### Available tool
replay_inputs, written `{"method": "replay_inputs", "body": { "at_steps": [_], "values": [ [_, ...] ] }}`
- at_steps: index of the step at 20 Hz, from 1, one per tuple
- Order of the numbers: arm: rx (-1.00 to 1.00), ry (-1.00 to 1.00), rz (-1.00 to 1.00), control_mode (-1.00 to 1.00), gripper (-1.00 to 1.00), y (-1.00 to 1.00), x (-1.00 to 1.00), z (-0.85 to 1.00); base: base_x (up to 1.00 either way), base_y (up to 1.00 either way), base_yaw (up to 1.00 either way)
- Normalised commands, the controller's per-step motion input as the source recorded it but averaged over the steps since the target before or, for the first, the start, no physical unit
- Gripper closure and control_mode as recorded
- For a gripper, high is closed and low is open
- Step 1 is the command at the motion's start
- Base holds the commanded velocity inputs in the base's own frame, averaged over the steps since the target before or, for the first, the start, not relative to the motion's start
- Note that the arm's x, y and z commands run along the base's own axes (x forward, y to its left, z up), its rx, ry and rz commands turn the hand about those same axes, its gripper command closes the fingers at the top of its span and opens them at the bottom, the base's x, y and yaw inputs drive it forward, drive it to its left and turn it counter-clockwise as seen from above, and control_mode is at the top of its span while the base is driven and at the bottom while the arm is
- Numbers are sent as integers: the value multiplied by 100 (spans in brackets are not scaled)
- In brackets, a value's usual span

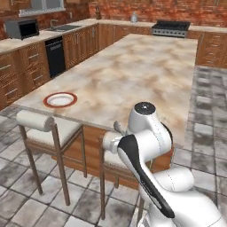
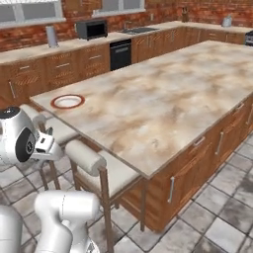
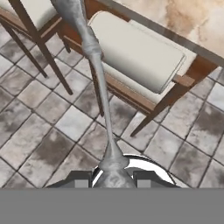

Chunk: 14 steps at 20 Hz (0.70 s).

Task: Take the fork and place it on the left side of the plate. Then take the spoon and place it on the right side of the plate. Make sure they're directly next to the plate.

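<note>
My gripper is shut on a slim grey metal utensil. It looks like the fork, though I cannot make out any prongs. It runs from between my fingertips out over the tiled floor and a stool. One end of the fork pokes out beside my arm, across the island's near edge. The plate, white with a reddish-brown rim, lies on the island's near left corner, with nothing beside it. From the right base camera the plate sits far beyond my hand. The spoon is out of view.
Two cushioned stools stand against the island between me and its marble top. The hand view looks down on one stool cushion. Cabinets, a microwave and a stove line the far walls.
</note>
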Motion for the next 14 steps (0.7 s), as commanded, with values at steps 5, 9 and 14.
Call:
{"method": "replay_inputs", "body": {
  "at_steps": [5, 9, 14],
  "values": [
    [0, 0, 0, 100, 100, 0, 0, 0, 0, 98, -39],
    [0, 0, 0, 100, 100, 0, 0, 0, 3, 97, -40],
    [0, 0, 0, 100, 100, 0, 0, 0, 12, 89, -43]
  ]
}}
